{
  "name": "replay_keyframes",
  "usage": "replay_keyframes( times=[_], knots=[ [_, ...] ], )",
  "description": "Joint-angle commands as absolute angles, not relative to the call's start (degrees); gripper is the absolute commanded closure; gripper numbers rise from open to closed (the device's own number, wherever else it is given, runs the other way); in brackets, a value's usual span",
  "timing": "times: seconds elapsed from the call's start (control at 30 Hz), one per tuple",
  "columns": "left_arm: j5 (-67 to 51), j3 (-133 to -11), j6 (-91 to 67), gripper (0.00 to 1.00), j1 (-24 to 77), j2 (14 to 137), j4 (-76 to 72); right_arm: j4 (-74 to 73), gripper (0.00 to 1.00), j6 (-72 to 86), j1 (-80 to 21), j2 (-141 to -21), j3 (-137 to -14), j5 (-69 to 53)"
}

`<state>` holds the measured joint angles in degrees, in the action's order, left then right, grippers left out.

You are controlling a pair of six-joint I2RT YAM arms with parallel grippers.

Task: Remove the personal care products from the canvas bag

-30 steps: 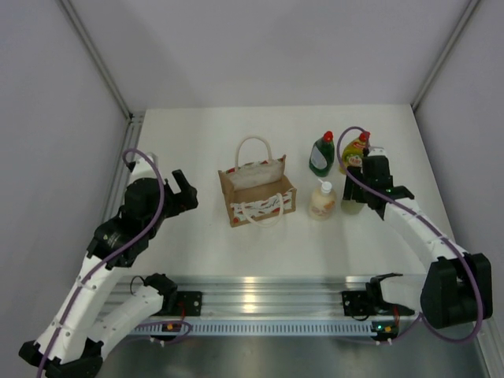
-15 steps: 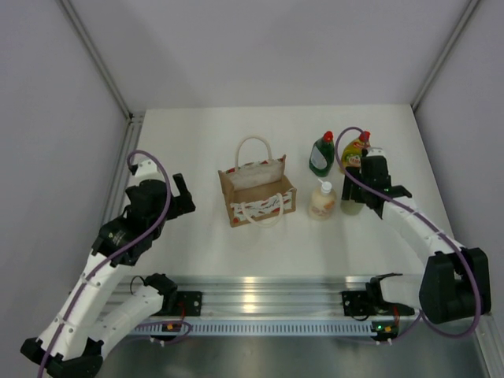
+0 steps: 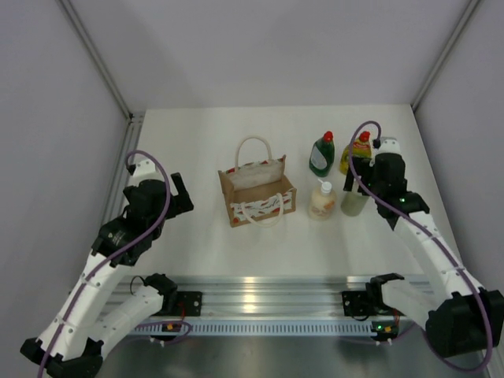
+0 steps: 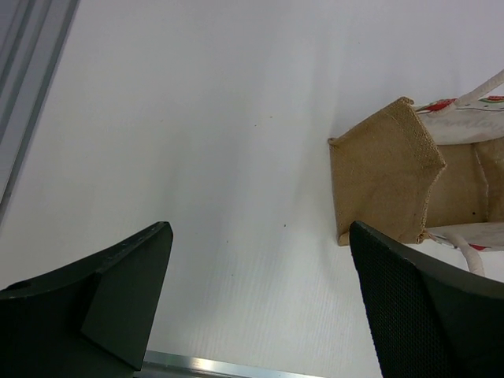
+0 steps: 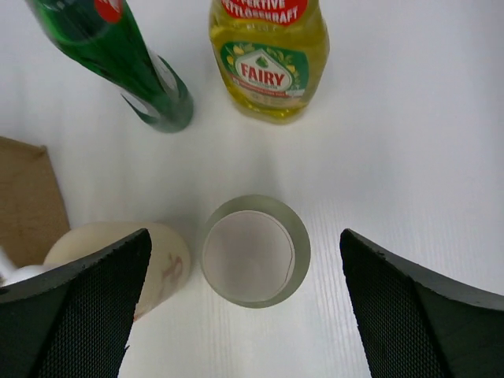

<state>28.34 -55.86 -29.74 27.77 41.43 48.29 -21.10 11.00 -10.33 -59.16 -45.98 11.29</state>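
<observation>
Canvas bag (image 4: 386,169) coarse woven cloth; green bottle (image 5: 150,87) glossy translucent plastic.

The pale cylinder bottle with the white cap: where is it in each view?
Top external: the pale cylinder bottle stands right of centre, just right of the cream pump bottle.
Left wrist: not in view.
Right wrist: the bottle at lower centre, seen from above.
Shared landmark: the canvas bag, visible in all three.

Robotics lab test cell. Plain white table (image 3: 197,134) enclosed on three sides by bare grey partition panels (image 3: 268,47). Slotted aluminium rail (image 3: 260,290) along the near edge, carrying two bolted robot arm bases, exposed purple cabling (image 3: 364,124) and small lit status lights (image 3: 383,325).
</observation>
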Motion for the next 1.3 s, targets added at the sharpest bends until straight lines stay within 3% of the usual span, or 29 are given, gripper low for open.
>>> replay_keyframes(
  times=[0.0, 0.57, 0.9, 1.27],
  knots=[
    [32.3, -58.6, -29.0, 0.02, 27.9, 42.1, 48.2, -23.6, 0.01, 9.8, -9.4, -51.5, -51.4, 9.8],
    [37.2, -59.9, -28.2, 0.02, 27.8, 39.4, 48.1, -40.8, 0.0, 6.9, -11.2, -29.9, -58.9, 8.3],
    [34.5, -59.7, -22.9, 0.02, 27.8, 30.0, 48.3, -43.8, 0.01, 6.2, -20.3, -20.1, -55.8, 21.3],
    [38.1, -51.7, -24.8, 0.02, 27.8, 22.7, 45.7, -44.7, 0.01, 6.5, -22.2, -19.0, -54.4, 24.3]
  ],
)
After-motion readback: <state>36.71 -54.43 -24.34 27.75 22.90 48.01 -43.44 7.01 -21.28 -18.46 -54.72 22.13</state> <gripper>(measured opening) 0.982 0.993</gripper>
